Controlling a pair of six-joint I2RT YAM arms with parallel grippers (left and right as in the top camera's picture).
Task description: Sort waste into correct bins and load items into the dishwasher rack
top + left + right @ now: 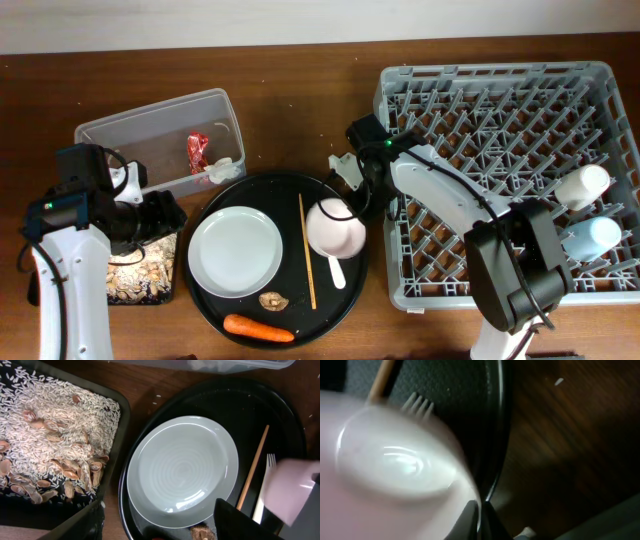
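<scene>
The right gripper (347, 192) is clamping the rim of the pale pink bowl (335, 230) at the round black tray's (215, 305) right edge, just beside the fork (337, 270). The left gripper (163, 215) is hanging open between the shallow black tray (123, 412) and the white plate (236, 252).

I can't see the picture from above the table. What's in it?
The right gripper grips a pink bowl over a round black tray holding a white plate, stick and carrot. A grey rack holds two cups.
</scene>
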